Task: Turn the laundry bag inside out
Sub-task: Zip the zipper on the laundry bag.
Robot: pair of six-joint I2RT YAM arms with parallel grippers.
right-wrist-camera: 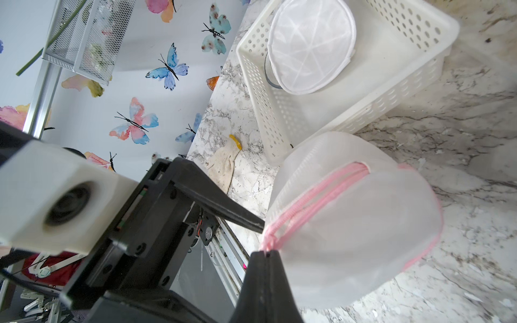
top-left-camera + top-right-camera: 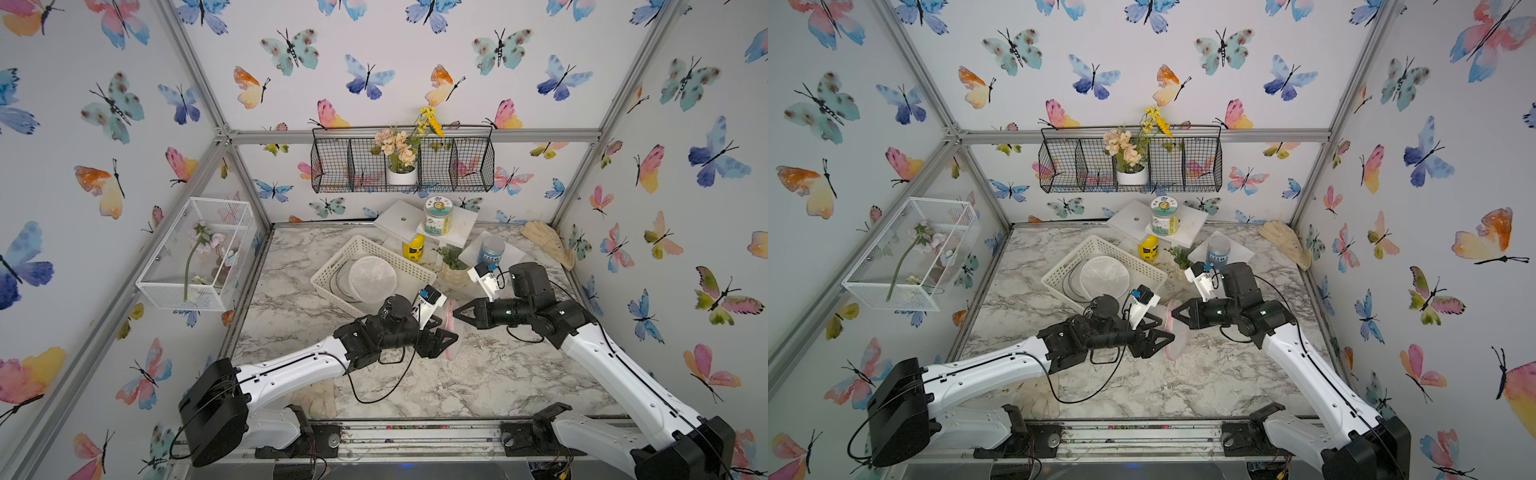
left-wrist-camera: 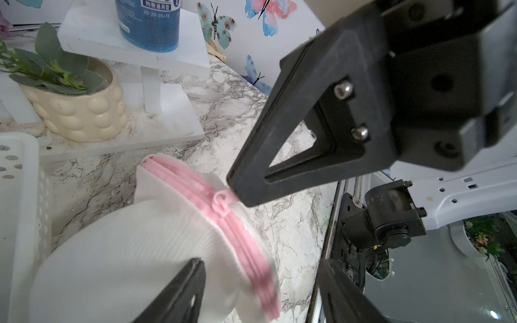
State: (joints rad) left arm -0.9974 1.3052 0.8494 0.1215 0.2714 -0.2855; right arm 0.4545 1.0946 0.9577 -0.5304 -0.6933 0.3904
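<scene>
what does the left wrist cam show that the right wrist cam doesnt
Left wrist only: the cream plant pot and the blue canister. Right wrist only: a second mesh bag lying in the white basket, and the wire cage on the wall. Both: the laundry bag with its pink zipper, pinched by the shut right gripper, plus part of the basket.

The laundry bag [image 1: 349,223] is fine white mesh cloth — sheer, softly matt — with a pink plastic zip [image 3: 218,201]. The fingers [image 3: 265,125] are matt black plastic with bright metal screws [image 3: 343,90]. The tabletop [image 2: 478,374] looks like smooth marble-patterned laminate with a faint sheen. The basket [image 1: 265,112] is white perforated plastic, and the pot [image 3: 81,112] is cream, bumpy and slightly glossy.
</scene>
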